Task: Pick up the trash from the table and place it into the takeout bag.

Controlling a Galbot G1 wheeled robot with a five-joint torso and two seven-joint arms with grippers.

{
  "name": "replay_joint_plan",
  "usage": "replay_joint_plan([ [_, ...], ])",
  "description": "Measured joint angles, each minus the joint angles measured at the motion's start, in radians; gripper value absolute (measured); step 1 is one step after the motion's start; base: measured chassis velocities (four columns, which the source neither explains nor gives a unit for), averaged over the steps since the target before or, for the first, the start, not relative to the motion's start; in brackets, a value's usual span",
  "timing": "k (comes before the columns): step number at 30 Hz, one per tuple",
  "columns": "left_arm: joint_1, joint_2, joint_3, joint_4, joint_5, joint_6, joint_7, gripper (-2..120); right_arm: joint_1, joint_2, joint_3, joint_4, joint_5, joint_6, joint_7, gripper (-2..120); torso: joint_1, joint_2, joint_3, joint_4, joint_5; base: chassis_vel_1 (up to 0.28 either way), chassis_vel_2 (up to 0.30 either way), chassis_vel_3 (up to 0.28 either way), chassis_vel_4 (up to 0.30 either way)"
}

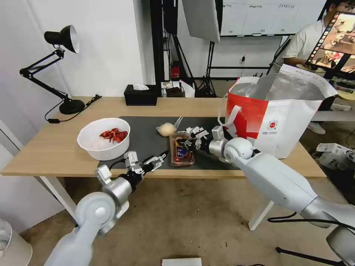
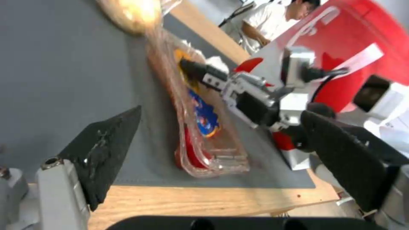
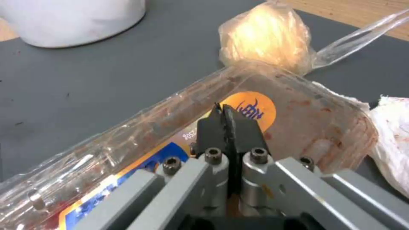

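Observation:
The clear hinged tray [image 1: 182, 149] with red scraps lies on the dark mat [image 1: 144, 142] near the table's [image 1: 55, 147] front edge. My right gripper [image 1: 188, 142] is shut, its tips resting on the tray lid [image 3: 294, 118]. My left gripper [image 1: 162, 157] is open just left of the tray, and the tray [image 2: 204, 127] lies ahead of its spread fingers [image 2: 106, 150]. Behind the tray lies the clear bag with the beige lump [image 1: 167, 129]. A crumpled tissue [image 3: 392, 127] sits beside the tray. The white bowl [image 1: 103, 138] of red scraps stands at the left. The takeout bag [image 1: 273, 111] stands open at the right.
A black desk lamp [image 1: 63, 40] stands at the table's back left corner, its cord trailing on the wood. A black tissue box [image 1: 140, 95] sits at the back edge. The bag's white loop handle [image 1: 229, 114] hangs just behind my right wrist.

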Motion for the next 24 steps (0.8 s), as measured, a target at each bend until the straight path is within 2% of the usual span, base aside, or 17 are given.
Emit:
replay_joint_plan([
  [9,-0.069,-0.019,0.061,0.038,0.005,0.022,-0.094,100,0.000,-0.001,0.002,-0.001,0.004,0.002,0.000,0,0.000,0.000,0.000,0.0000,0.0000,0.000,0.000,0.000,0.000],
  [12,-0.094,-0.029,0.079,0.046,-0.034,0.052,-0.156,100,-0.007,-0.001,0.010,0.002,0.010,0.003,-0.002,0,0.000,0.000,0.000,-0.0001,0.0000,0.000,0.000,0.000,0.000],
  [16,-0.105,-0.039,0.093,0.059,-0.057,0.065,-0.191,100,-0.010,-0.003,0.012,0.007,0.011,0.003,-0.003,0,0.000,0.000,0.000,0.0000,0.0001,0.000,0.000,0.000,0.000],
  [24,-0.128,-0.055,0.103,0.083,-0.090,0.068,-0.221,100,-0.012,-0.015,0.018,0.014,0.015,0.003,-0.003,0,0.000,0.000,0.000,0.0000,0.0000,0.000,0.000,0.000,0.000],
])
